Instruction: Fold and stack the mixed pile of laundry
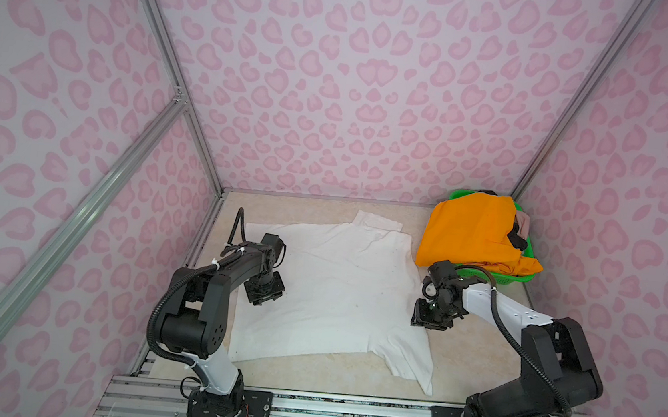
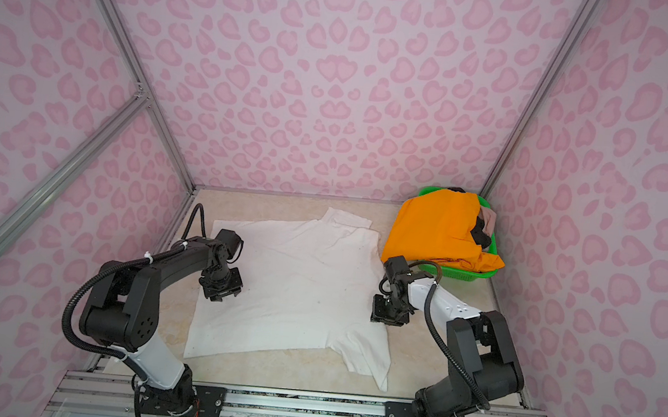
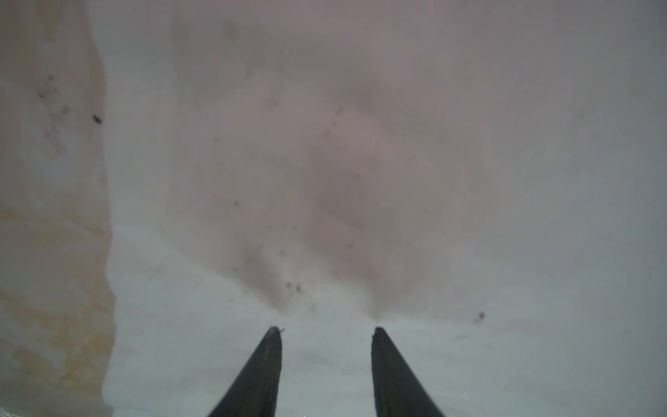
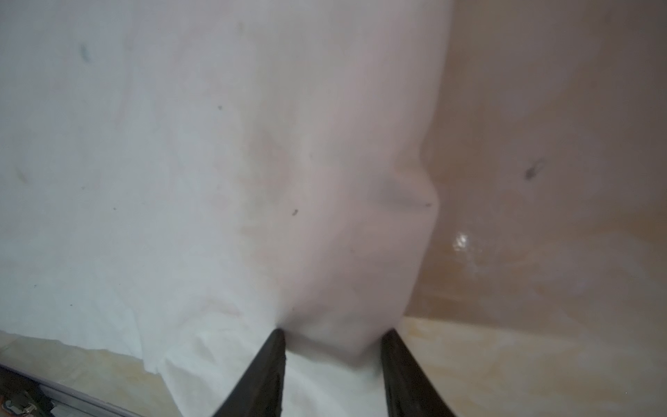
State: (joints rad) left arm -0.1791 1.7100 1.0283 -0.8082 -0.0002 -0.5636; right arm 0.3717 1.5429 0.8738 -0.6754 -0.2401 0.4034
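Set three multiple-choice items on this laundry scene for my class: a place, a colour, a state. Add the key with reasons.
1. Where does the green basket stand on the table? A. Far right corner. B. Near left corner. C. Middle.
2. What colour is the draped garment on the basket? A. Blue. B. Orange. C. Red.
3. How does the white T-shirt lie? A. Balled up. B. Inside the basket. C. Spread out on the table.
Key: 1 A, it sits at the far right in both top views; 2 B, bright orange cloth covers most of it; 3 C, its body and sleeves lie open on the table.
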